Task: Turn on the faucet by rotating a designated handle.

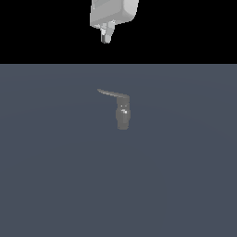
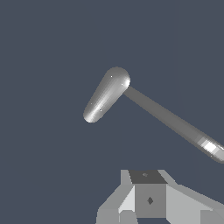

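Closest to the wrist camera sits the gripper [image 2: 144,205], only its base blocks visible; whether its fingers are apart or together I cannot tell. Beyond it stands the faucet [image 1: 122,115] on the flat grey floor [image 1: 185,185], its handle [image 1: 111,94] reaching towards the exterior view's left; the gripper hangs well above, touching nothing. A descent onto the upright body instead of the thin lever risks a glancing miss; no containers appear.
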